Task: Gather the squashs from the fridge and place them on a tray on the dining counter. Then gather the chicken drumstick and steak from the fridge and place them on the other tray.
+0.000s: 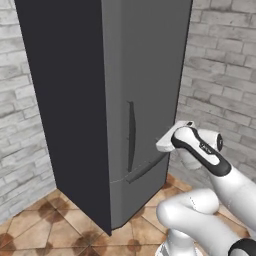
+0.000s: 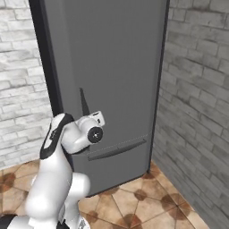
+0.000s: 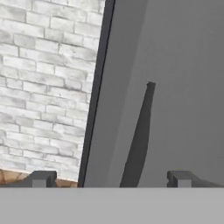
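The fridge (image 1: 135,95), a tall dark grey cabinet-like unit with its door shut, stands upright in a brick-walled corner, its long axis vertical and its door facing the robot. The white arm's two-finger gripper (image 3: 109,178) is held level just before that door, its two small dark finger tips (image 3: 41,178) spread wide apart with nothing between them. In the hand view the protruding vertical door handle (image 3: 140,140), a dark narrow bar, runs up the door between the spread tips, tapering towards its upper end. From the left base camera the white hand (image 1: 175,137) sits near the right edge of the door, just to the right of the handle (image 1: 131,137) and above the horizontal seam and long bar grip of the lower drawer (image 1: 145,170). Whether the tips touch the door cannot be told. From the right base camera the hand (image 2: 91,125) hangs in front of the lower part of the handle (image 2: 83,103). Pale grey brick walls (image 2: 197,89) close in on both sides of the fridge, and a floor of brown terracotta tiles (image 2: 134,201) spreads beneath it.
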Controlling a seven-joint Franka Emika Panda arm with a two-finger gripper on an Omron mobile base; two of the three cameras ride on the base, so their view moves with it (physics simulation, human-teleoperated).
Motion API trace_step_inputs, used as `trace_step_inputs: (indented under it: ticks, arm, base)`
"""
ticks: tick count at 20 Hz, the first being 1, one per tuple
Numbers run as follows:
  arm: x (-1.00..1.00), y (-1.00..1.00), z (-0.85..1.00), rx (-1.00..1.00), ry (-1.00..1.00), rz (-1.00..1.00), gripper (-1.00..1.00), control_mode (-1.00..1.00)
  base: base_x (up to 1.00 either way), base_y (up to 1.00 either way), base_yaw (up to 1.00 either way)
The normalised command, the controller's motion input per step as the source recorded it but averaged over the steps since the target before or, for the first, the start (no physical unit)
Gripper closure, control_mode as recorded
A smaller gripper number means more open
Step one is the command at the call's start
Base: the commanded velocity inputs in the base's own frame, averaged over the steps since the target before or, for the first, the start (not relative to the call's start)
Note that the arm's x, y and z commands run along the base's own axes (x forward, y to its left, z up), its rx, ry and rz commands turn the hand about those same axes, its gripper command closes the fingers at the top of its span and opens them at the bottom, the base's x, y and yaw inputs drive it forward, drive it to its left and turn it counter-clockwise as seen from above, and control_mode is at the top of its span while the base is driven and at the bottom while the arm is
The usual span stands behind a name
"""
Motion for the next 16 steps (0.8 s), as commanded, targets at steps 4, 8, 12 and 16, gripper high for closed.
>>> trace_step_inputs:
  ticks: [4, 8, 12, 16]
  arm:
    - [0.00, 0.33, -0.18, 0.03, -0.12, 0.00, -1.00, -1.00]
    - [0.00, 0.32, -0.08, 0.04, -0.06, 0.00, -1.00, -1.00]
    - [0.00, 0.32, -0.03, 0.03, -0.01, 0.00, -1.00, -1.00]
    - [0.12, 0.15, -0.01, 0.02, 0.00, 0.00, -1.00, -1.00]
  base:
    - [0.00, 0.00, 0.00]
    - [0.00, 0.00, 0.00]
    - [0.00, 0.00, 0.00]
    - [0.00, 0.00, 0.00]
